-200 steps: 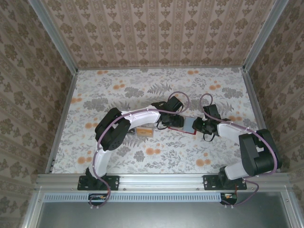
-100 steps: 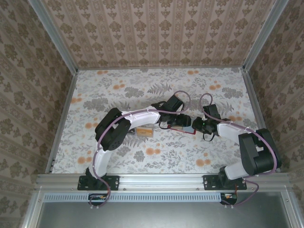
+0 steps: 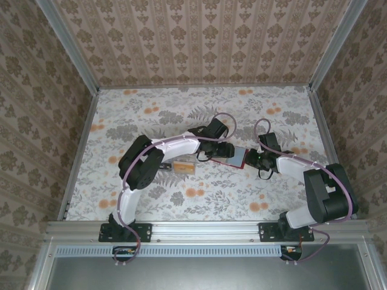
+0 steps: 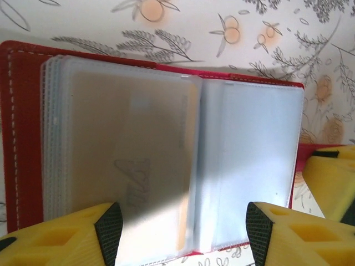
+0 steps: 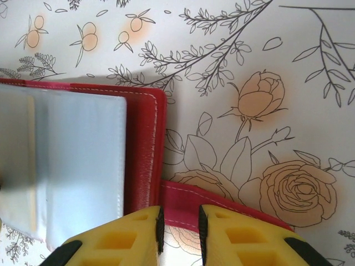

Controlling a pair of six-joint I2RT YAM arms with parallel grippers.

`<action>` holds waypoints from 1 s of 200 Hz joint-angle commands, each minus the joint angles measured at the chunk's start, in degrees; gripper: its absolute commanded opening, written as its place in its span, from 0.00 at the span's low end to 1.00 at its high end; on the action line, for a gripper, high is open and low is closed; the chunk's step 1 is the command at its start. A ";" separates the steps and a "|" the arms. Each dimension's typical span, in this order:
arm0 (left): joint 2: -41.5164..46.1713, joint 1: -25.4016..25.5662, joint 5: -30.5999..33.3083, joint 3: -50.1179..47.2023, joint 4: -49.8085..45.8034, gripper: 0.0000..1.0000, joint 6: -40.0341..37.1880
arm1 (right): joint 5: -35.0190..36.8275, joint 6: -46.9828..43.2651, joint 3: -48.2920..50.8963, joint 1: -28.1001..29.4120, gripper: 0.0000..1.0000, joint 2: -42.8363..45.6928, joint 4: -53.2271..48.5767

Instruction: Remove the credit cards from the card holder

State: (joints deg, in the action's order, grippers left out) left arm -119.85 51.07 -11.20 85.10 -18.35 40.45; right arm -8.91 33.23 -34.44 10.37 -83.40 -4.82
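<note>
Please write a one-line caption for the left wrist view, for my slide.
Left gripper, jaws open, over the red card holder spread open on the floral table, frosted sleeves exposed.

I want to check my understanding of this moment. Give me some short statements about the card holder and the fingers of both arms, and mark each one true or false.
1. The red card holder lies open, with its clear sleeves showing. True.
2. The right fingers pinch a red flap of the card holder. True.
3. The left fingers are clamped on a card. False: they stand wide apart and hold nothing.
4. Every sleeve is empty. False: a card shows through one sleeve.
5. The table is plain white. False: it has a flower print.
</note>
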 commanded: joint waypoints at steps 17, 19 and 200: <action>2.96 -0.01 2.77 -2.10 -1.86 0.65 -1.52 | -0.93 0.04 -0.56 -0.21 0.27 -0.76 0.34; 3.13 -0.01 2.77 -2.26 -1.69 0.65 -1.51 | -0.89 0.02 -0.57 -0.21 0.27 -0.73 0.36; 2.80 -2.69 5.11 -2.33 -3.22 0.67 -4.25 | -2.51 -0.78 -4.75 2.94 0.27 -1.88 -0.18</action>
State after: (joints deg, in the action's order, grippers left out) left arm -116.62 48.45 -5.96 82.78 -20.38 37.45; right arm -11.40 33.17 -37.04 12.84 -84.82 -3.36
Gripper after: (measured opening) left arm 0.670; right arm 0.266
